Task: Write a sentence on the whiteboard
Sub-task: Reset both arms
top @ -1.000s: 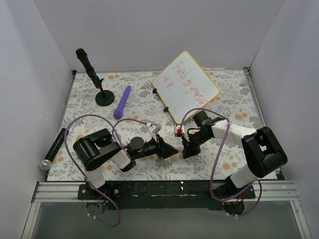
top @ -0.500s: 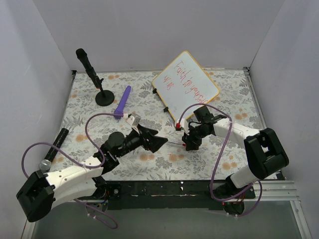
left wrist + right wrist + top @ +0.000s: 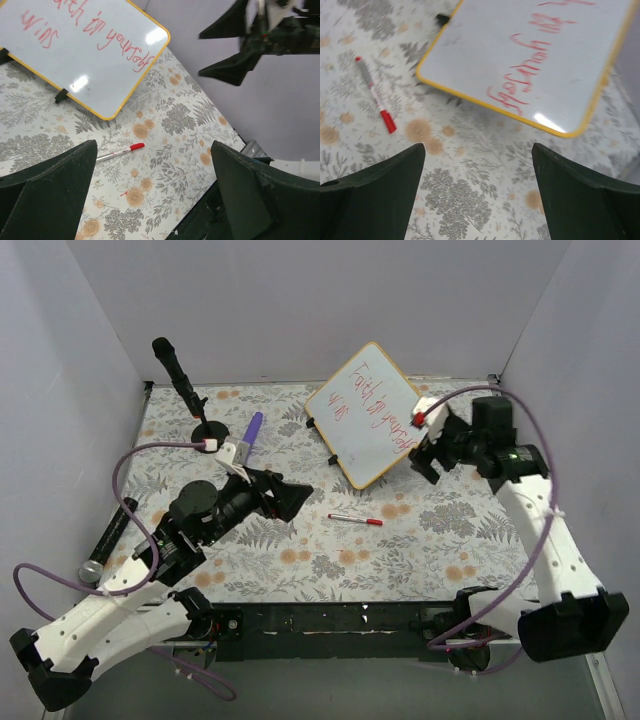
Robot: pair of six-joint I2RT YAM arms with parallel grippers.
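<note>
A flower-patterned table cover (image 3: 450, 530) spreads beneath both tools. The rectangular whiteboard (image 3: 360, 452) (image 3: 85, 55) (image 3: 480, 45), with a thin yellow-orange rim and small black feet, stands propped just ahead of the right gripper (image 3: 427, 454) (image 3: 478, 146), whose jaws are spread wide and empty. Thin red handwritten lettering (image 3: 380, 405) (image 3: 120, 42) (image 3: 525, 70) crosses the whiteboard. The left gripper (image 3: 290, 500) (image 3: 153, 145) is likewise parted, gripping nothing, well short of the whiteboard. A slim grey marker with a red cap (image 3: 357, 520) (image 3: 119, 151) (image 3: 375, 95) lies flat between the two grippers, touching neither.

Red-capped marker (image 3: 356, 520) flat on floral cloth (image 3: 450, 530); purple tube (image 3: 253, 426) near black microphone stand (image 3: 175, 368).
</note>
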